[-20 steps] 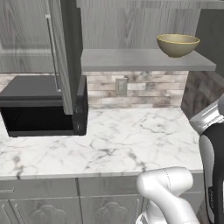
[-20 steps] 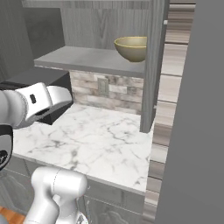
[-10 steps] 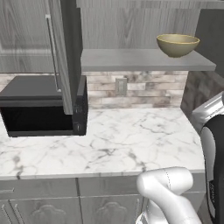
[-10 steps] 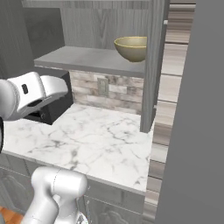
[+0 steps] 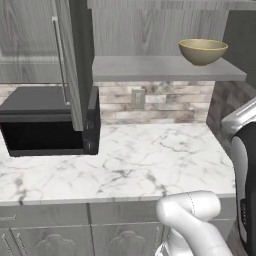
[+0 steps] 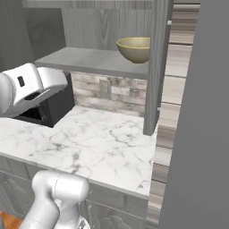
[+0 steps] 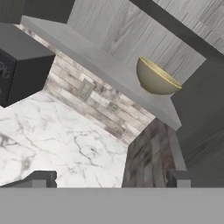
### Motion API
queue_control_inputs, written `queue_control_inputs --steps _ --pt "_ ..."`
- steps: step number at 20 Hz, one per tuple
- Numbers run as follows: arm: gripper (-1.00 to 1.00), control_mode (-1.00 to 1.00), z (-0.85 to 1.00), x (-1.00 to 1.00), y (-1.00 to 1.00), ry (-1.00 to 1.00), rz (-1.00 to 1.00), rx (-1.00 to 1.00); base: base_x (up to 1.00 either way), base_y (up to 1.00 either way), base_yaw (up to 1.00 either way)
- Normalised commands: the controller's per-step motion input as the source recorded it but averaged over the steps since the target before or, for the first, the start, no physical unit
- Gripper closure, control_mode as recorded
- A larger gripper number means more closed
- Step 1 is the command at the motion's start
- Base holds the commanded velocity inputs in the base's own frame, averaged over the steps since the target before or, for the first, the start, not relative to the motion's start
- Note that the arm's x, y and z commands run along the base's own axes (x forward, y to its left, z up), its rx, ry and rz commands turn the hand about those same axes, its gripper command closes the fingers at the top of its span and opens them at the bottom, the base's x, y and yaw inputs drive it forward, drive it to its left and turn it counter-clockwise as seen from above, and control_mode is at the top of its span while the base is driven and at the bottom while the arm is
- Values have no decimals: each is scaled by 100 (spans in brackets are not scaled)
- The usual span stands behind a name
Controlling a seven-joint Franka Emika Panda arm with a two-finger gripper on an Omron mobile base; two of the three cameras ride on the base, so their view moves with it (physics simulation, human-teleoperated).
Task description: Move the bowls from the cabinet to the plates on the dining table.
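Approach phase of the first transfer. One bowl (image 5: 203,51) stood upright on the open cabinet's shelf (image 5: 160,69), near the shelf's right end and just beside the cabinet's side panel (image 6: 157,67). The tool (image 7: 111,178) was well apart from the bowl, its two fingertips (image 7: 41,178) spread wide with nothing between them; in the hand view it looked slightly down at the bowl from above and to one side.

The next move, as judged, called for bringing the hand over the bowl's rim and setting one fingertip inside and one outside the wall before closing. Neither plates nor dining table appeared here, so a drive of the base would be needed after the lift.

Surroundings: a marble worktop (image 5: 130,160) lay beneath the shelf, backed by a tiled wall carrying an outlet (image 5: 137,98). A black microwave (image 5: 47,122) sat at the worktop's left, with the opened cabinet door (image 5: 70,60) hanging in front of it. Likely obstructions were the shelf's front edge and the side panel close beside the bowl, which left little room on that side.
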Motion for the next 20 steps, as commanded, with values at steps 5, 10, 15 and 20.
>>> queue_control_inputs --steps 5,10,15,20 --pt "-100 -100 12 7 0 0 -3 -6 0 0 0" --pt "-100 -100 8 7 0 0 -6 -5 0 0 0" --pt "-100 -100 0 15 0 -4 -2 -4 0 0 0" --pt "-100 -100 0 17 0 -7 0 -4 0 0 0"
